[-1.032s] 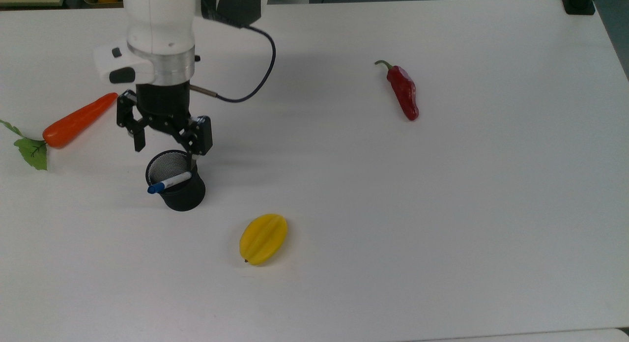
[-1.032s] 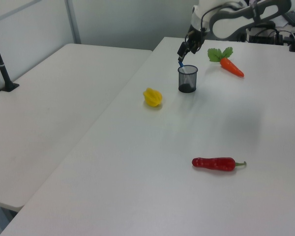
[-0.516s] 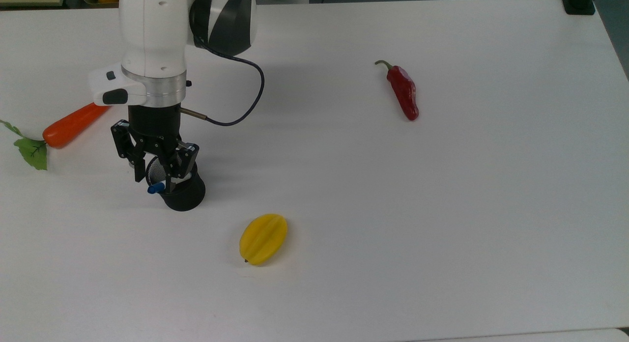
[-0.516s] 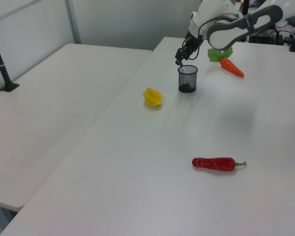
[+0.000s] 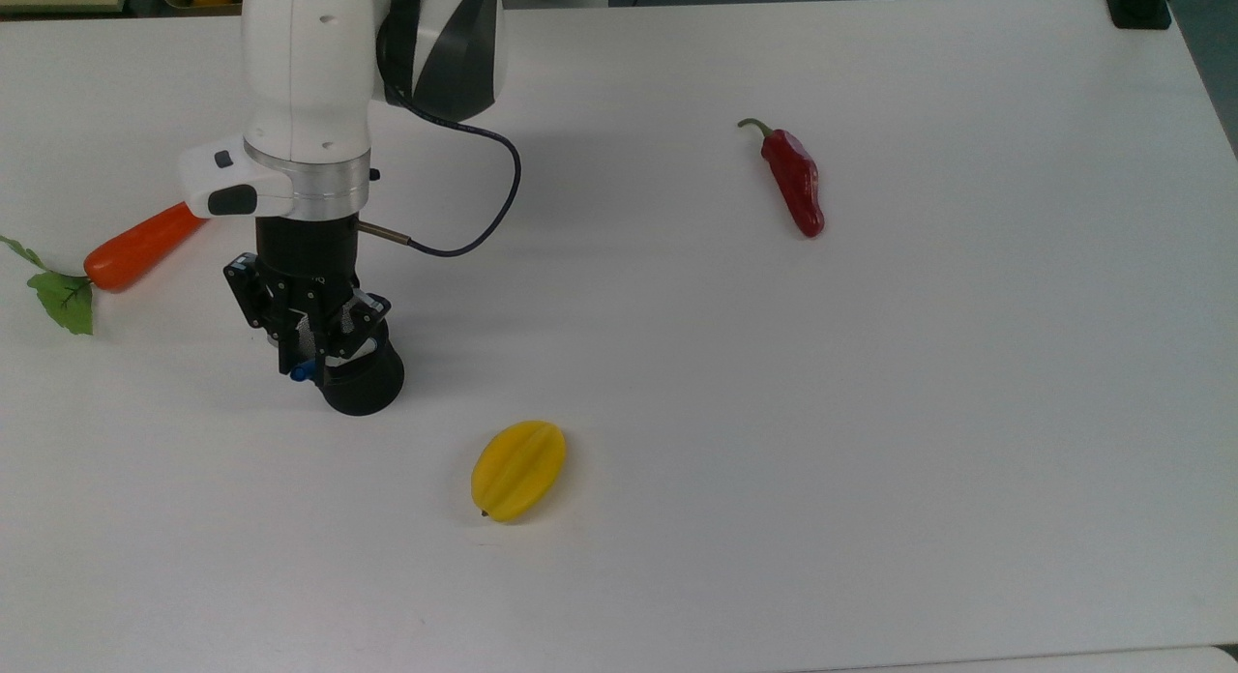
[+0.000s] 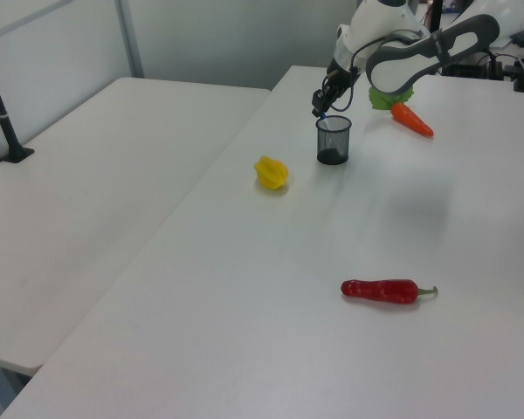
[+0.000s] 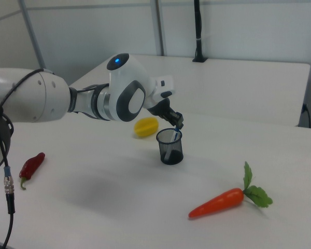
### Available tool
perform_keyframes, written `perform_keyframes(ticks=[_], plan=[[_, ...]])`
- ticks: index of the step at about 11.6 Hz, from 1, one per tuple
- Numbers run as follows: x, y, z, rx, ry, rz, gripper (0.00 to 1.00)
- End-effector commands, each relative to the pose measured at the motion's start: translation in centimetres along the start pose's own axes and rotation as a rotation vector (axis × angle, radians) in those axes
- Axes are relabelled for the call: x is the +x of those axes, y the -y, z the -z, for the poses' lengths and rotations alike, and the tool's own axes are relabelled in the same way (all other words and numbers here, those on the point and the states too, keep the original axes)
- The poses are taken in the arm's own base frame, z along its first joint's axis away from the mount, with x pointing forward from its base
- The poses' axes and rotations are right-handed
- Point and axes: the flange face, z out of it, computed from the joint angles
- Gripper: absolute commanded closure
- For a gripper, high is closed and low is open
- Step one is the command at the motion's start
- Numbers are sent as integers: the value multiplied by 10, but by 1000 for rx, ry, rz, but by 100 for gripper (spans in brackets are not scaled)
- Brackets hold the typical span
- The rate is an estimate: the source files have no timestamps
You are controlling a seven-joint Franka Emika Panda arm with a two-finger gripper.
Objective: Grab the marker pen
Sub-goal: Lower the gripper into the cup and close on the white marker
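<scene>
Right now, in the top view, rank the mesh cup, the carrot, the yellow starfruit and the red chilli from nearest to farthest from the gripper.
1. Black mesh cup, directly beneath the gripper, holding the marker pen.
2. Carrot, toward the top view's left edge.
3. Yellow starfruit, lower and to the top view's right. It and the carrot are nearly tied.
4. Red chilli, far off on the top view's right.

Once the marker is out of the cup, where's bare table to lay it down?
Widest bare stretch: the table between the red chilli and the yellow fruit, out to the top view's right edge. Crowded: around the black mesh cup, where the claw sits over the marker pen, with the carrot nearby.
</scene>
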Motion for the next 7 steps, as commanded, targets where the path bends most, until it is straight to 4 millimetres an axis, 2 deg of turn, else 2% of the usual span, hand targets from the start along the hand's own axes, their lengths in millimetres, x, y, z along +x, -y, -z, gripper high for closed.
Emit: perform_keyframes(ticks=[1,4,6,7], plan=[[2,2,0,-10,-26,5,84],[3,2,1,-11,-26,5,90],[7,0,11,-9,-38,-1,90],[12,-1,22,-7,-51,-3,90]])
